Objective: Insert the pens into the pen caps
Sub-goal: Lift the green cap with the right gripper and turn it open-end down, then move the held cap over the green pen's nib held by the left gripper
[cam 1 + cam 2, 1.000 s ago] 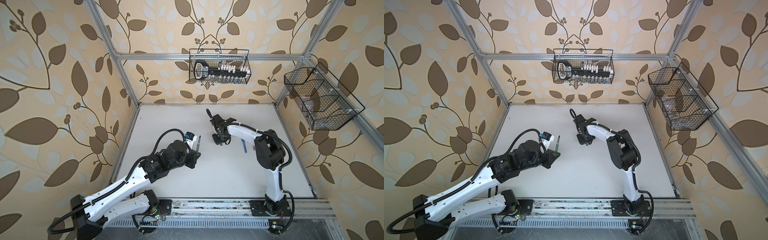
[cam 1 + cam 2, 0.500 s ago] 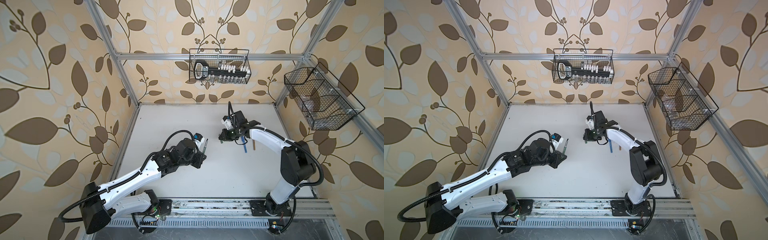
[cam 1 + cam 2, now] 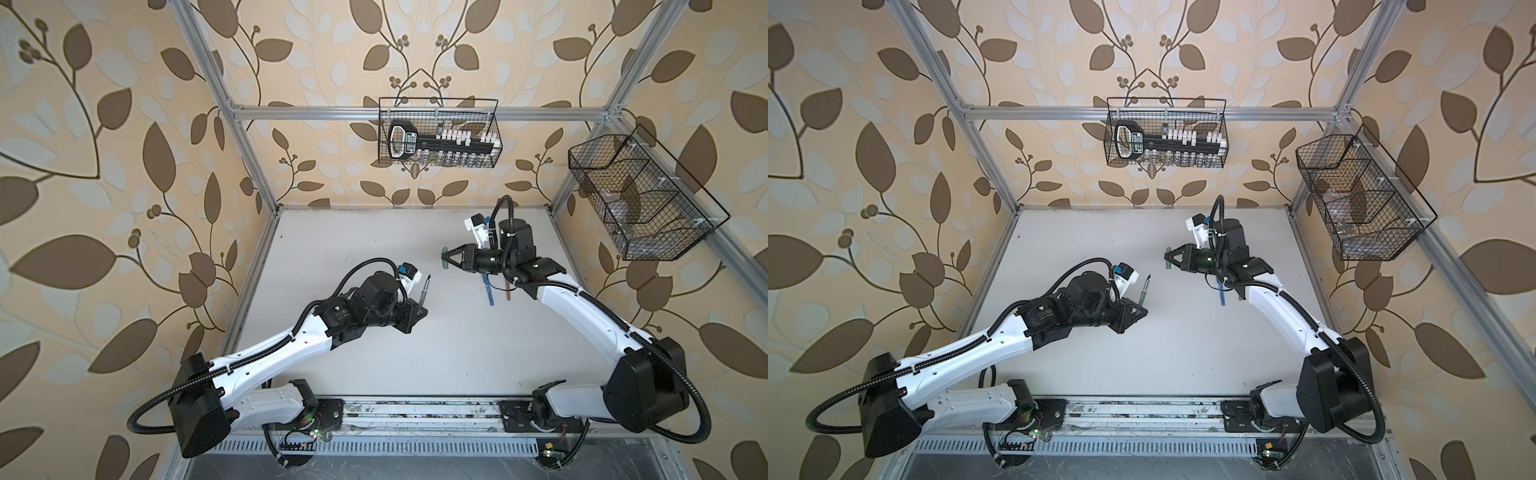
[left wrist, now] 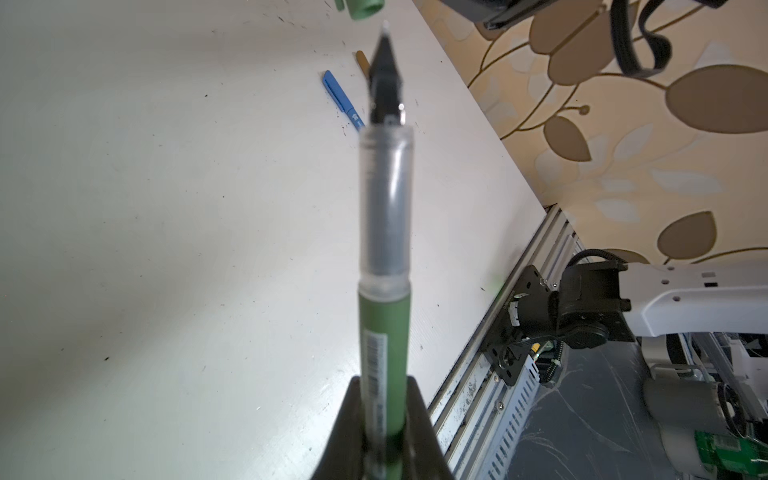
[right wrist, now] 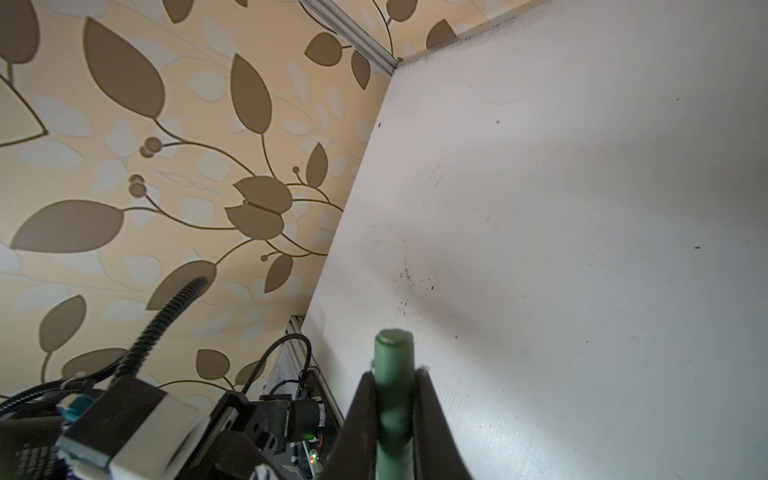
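**Green pen and green cap held apart over the surface**

The left tool [image 3: 419, 309], over the middle of the surface [image 3: 374, 357], is clamped on the base of one green pen [image 4: 384, 332]. The pen is uncapped, and its dark tip points to 12 o'clock. A barcode label runs along its barrel, but the digits are too blurred to read.

At 3 o'clock from it two more pens lie side by side on the surface. One is a blue pen [image 3: 489, 291] with a small white mark I cannot read. The other is an orange-brown pen [image 3: 507, 291].

At 2 o'clock from the green tip, and apart from it, the right tool [image 3: 445, 261] pinches one green cap [image 5: 393, 357].

Farther off hang two wire baskets. The back basket [image 3: 438, 133], at 12 o'clock, holds a black-handled item whose white label is illegible. The side basket [image 3: 640, 199] hangs at 2 o'clock.
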Motion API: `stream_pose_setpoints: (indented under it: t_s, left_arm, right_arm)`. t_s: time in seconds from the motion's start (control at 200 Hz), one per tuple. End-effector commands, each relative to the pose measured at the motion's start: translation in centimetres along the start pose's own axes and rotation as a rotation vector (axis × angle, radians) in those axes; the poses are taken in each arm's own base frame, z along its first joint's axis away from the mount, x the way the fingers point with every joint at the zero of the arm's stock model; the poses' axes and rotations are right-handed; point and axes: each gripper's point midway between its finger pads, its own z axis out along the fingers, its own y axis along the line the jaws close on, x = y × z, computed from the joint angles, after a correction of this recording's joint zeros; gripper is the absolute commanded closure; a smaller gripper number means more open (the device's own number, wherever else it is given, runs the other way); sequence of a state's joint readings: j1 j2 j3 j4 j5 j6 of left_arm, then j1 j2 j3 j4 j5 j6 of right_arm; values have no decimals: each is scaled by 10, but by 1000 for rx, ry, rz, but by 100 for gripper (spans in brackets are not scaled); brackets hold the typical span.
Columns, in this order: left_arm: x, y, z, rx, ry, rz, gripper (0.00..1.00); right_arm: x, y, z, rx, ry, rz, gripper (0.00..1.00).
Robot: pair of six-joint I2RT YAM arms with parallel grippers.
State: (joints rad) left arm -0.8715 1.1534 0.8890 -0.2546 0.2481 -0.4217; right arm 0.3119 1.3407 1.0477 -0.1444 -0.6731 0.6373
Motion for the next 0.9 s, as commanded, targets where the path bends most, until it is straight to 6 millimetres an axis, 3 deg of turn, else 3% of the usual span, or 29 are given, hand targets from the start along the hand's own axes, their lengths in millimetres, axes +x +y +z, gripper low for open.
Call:
stream_pose_setpoints:
  t_s: [0.0, 0.33, 0.896]
  left_arm:
    - [-24, -27, -6, 93, -59, 24, 90]
    - [-25, -34, -1, 122, -50, 23, 90]
    - [-24, -30, -6, 86, -54, 41, 91]
  right_arm:
    - [-4, 14, -7, -69, -42, 35, 86]
    - [-5, 24, -12, -100, -75, 48, 85]
    - [0, 51, 2, -160, -73, 43, 84]
